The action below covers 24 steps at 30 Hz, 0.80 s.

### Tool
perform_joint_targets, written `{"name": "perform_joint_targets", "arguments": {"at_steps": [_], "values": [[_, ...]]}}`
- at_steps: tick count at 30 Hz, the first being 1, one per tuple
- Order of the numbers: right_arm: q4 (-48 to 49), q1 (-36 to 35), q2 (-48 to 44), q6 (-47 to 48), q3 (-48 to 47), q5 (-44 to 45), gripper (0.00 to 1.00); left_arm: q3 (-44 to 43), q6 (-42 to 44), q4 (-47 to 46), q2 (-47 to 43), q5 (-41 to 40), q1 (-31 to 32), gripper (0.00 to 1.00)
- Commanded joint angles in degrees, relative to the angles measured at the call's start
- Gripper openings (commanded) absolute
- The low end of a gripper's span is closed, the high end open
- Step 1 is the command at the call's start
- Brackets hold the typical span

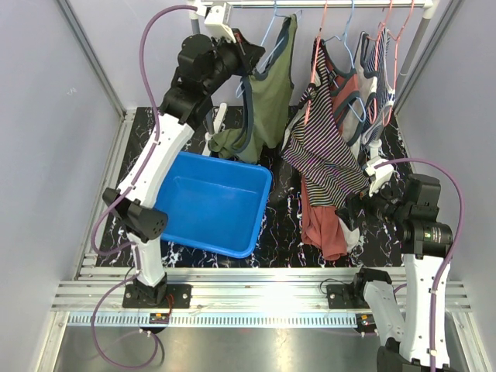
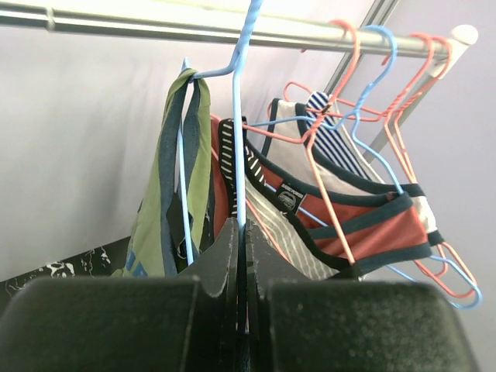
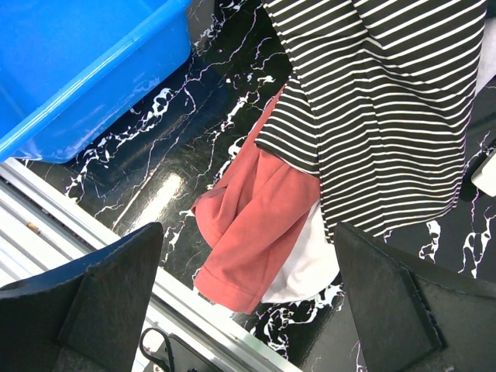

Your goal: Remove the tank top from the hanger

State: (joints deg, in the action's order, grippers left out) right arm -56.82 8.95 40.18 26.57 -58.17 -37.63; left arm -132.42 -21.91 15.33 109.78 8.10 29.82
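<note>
An olive green tank top [image 1: 271,89] with dark blue trim hangs from a light blue hanger [image 1: 269,31] on the rail at the back. Part of it droops toward the bin. My left gripper [image 1: 246,60] is raised beside it and shut on the hanger's wire. In the left wrist view the blue wire [image 2: 239,139] runs down between my shut left gripper [image 2: 243,232], and the green straps [image 2: 167,178] loop over the hanger's shoulder. My right gripper [image 1: 364,203] is open and empty, low at the right. In the right wrist view it [image 3: 244,232] hovers over hanging clothes.
A blue bin [image 1: 186,225] stands on the black marbled table under the left arm. Several more hangers with a striped top [image 1: 325,147], a red garment [image 1: 322,221] and others hang on the rail [image 1: 325,4] to the right. Metal frame posts stand at both sides.
</note>
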Motion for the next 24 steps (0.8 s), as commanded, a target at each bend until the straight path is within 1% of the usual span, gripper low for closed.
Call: {"name": "perform_joint_targets", "arguments": {"at_steps": [1,5,7,8,9,15,17,19,21,23,24], "values": [[2.1,0.1,-0.5,-0.6,-2.3,-1.1,1.00,1.1,1.3,-6.8,-5.5,-0.3,-0.1,0.00],[1.9,0.1,-0.5,-0.3,-2.6,-1.8,1.00,5.1,2.2,-6.4,-9.5,1.0,-0.6,0.00],[1.7,0.1,-0.5,0.1,-2.6,-2.4,1.00,9.2,2.9,-6.9,-11.5,2.1,-0.6,0.00],[1.7,0.1,-0.6,0.2,-2.6,-2.6,1.00,10.9,3.4,-7.9,-14.0,2.4,-0.7,0.00],[1.8,0.1,-0.6,0.2,-2.6,-2.8,1.00,14.3,3.6,-8.6,-14.9,2.8,-0.8,0.00],[1.1,0.1,-0.4,1.5,-3.7,-6.7,1.00,24.1,6.0,-10.1,-22.1,7.5,-1.4,0.00],[-0.3,0.1,0.1,2.3,-4.5,-11.4,1.00,26.6,6.4,-10.6,-25.0,9.7,-2.0,0.00],[-1.2,0.1,0.4,2.9,-5.4,-16.8,1.00,31.1,6.9,-11.2,-28.7,11.1,-2.5,0.00],[-1.5,0.1,0.9,2.2,-5.6,-20.4,1.00,36.0,7.6,-12.1,-31.3,12.8,-3.0,0.00],[-0.6,0.1,1.3,1.5,-5.4,-21.8,1.00,39.2,8.1,-12.5,-35.3,14.7,-3.8,0.00],[-0.3,0.1,1.4,1.3,-5.2,-22.5,1.00,42.2,8.5,-12.7,-36.8,15.4,-4.2,0.00]]}}
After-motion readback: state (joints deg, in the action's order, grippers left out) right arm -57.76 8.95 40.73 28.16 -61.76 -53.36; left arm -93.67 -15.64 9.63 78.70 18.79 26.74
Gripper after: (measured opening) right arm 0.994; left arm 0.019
